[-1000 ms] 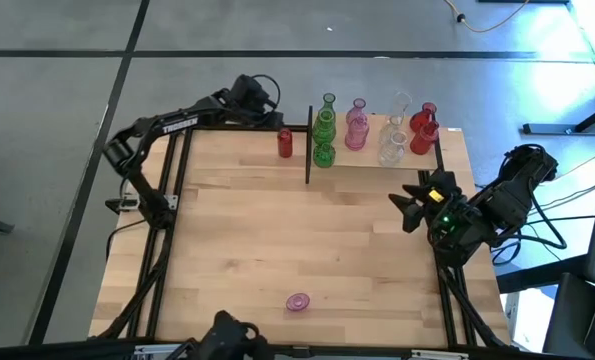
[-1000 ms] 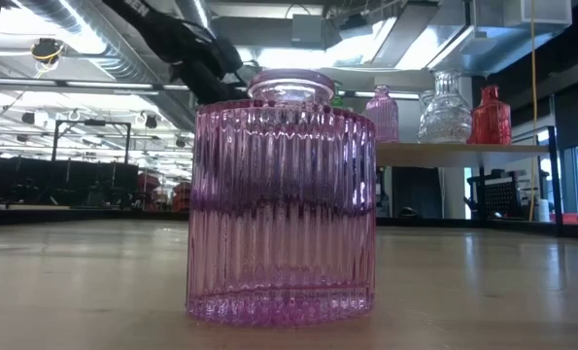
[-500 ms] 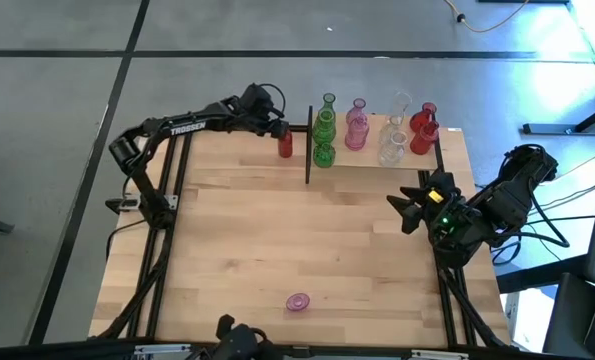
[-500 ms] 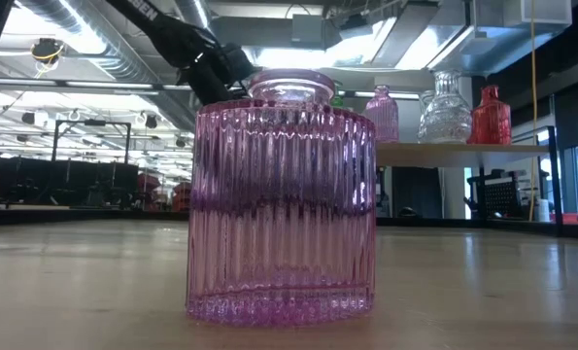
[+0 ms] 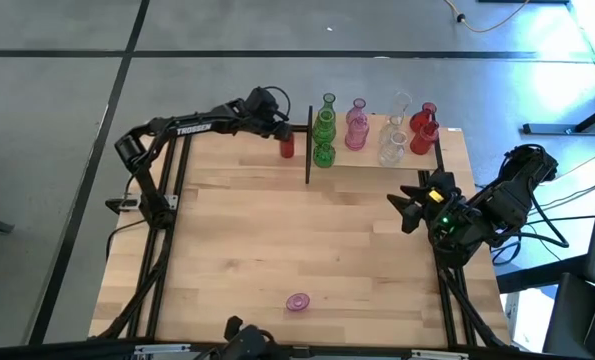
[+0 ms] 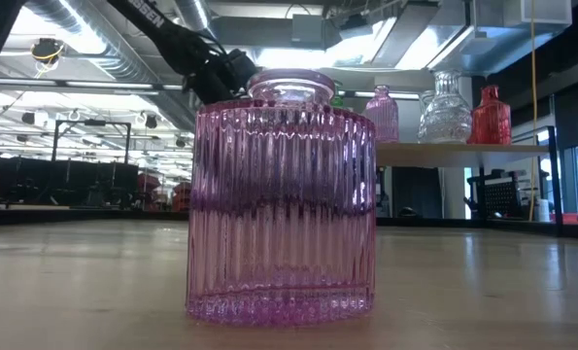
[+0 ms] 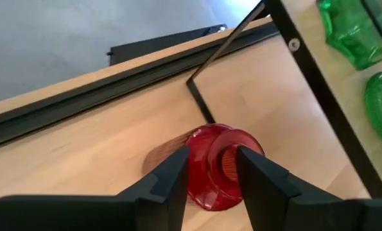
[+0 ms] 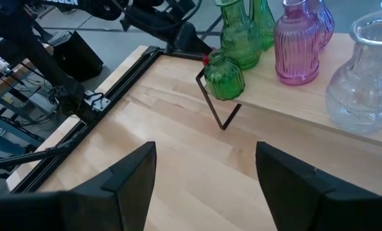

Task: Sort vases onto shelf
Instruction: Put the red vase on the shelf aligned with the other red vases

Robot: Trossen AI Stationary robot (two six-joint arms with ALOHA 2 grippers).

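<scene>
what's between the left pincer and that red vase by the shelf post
Nothing visible. The left pincer is still above the red vase, its right finger over the vase's mouth. The vase stands on the table just outside the shelf, beside its black post.
</scene>
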